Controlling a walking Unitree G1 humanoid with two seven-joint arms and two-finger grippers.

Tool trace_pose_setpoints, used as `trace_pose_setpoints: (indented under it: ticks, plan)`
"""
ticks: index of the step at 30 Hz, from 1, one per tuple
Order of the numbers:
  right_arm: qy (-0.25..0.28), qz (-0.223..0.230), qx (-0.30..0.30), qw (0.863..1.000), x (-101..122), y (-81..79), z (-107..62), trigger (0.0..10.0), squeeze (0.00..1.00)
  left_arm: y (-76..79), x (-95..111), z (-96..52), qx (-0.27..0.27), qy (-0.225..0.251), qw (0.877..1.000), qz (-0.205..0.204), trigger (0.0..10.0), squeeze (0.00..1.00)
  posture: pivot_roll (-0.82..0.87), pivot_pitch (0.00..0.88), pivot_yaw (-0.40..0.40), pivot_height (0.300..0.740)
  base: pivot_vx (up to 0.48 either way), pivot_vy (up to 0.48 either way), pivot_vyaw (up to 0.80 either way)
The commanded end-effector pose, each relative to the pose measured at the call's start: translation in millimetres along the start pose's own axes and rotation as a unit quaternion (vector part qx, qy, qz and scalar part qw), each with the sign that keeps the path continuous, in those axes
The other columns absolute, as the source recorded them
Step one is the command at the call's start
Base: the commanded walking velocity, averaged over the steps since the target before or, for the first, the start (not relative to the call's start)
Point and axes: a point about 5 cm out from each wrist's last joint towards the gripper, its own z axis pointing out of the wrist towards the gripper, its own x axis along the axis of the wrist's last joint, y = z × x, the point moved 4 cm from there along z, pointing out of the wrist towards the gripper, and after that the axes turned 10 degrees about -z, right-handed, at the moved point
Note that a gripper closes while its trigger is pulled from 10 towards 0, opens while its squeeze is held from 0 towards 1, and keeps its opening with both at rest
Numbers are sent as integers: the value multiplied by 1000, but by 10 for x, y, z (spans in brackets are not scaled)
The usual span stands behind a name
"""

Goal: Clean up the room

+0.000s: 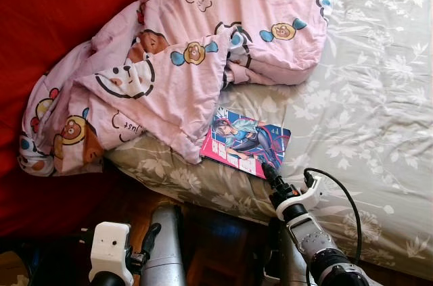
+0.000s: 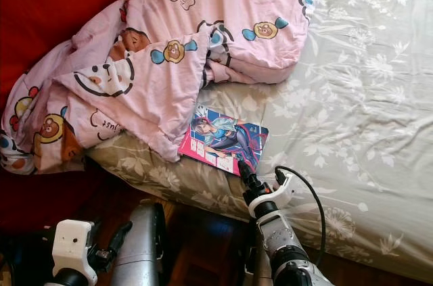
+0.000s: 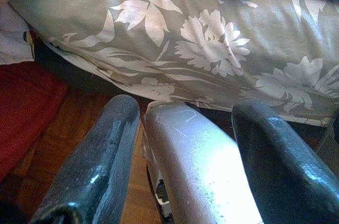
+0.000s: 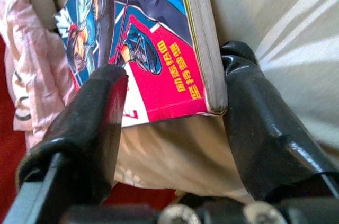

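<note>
Bedroom scene: a bed with a grey-green floral-print sheet point(image 1: 379, 117) is seen from above, with a dark wooden floor point(image 1: 216, 245) below its near edge and a large red fabric surface point(image 1: 54, 22) along the robot's left. A crumpled pink cartoon-print blanket with bears and candies point(image 1: 203, 42) is spread over the left and far part of the bed and spills over the edge onto the red surface.

A thick glossy comic book with a pink-and-blue illustrated cover point(image 1: 247, 140) is laid flat on the sheet near the bed's near edge, its far-left corner tucked just under the blanket's hem.

The right gripper point(image 1: 268, 172) is reached up to the book's near edge. In the right wrist view the two black fingers point(image 4: 92, 128) are spread apart on either side of the book's near corner point(image 4: 159, 70), one over the pink cover and the other beside the page edge against the sheet; the book is straddled, not clamped. A black cable point(image 1: 345, 198) is looped off the white wrist bracket.

The left gripper point(image 3: 185, 160) is held low over the floor, just short of the bed's side. Its fingers point(image 3: 95, 166) are parted, with nothing between them except a silver robot part point(image 3: 196, 166) seen behind.
</note>
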Motion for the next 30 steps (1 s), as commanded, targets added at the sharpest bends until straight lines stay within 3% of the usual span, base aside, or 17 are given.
trace_pose_setpoints:
  ticks: [1, 18, 20, 24, 25, 30]
  plan:
    - [-60, 38, 8, 997, -380, -45, -39, 0, 0, -34, -123, -28, 7, -23, 1000, 8, 10000, 0, 311, 409, 37, 609, 0, 0, 0]
    - [65, 67, 85, 992, 226, -205, 52, 0, 0, -48, -142, 287, 6, -10, 1000, 20, 10000, 0, 255, 323, 18, 609, 0, 0, 0]
    - [85, 60, 95, 990, 348, -224, 52, 0, 0, -65, -168, 386, 6, -9, 1000, 20, 10000, 0, 227, 262, 5, 609, 0, 0, 0]
    - [87, 5, 111, 990, 451, -215, 4, 0, 0, -119, -213, 552, 11, -9, 1000, 21, 10000, 0, 184, 171, -14, 609, 0, 0, 0]
    - [86, -38, 107, 990, 469, -204, -17, 0, 0, -150, -227, 593, 18, -7, 1000, 12, 10000, 0, 164, 144, -21, 609, 0, 0, 0]
    - [118, -92, 59, 987, 568, -130, -50, 0, 0, -203, -287, 703, 31, -9, 999, -4, 10000, 0, 131, 75, -31, 609, 0, 0, 0]
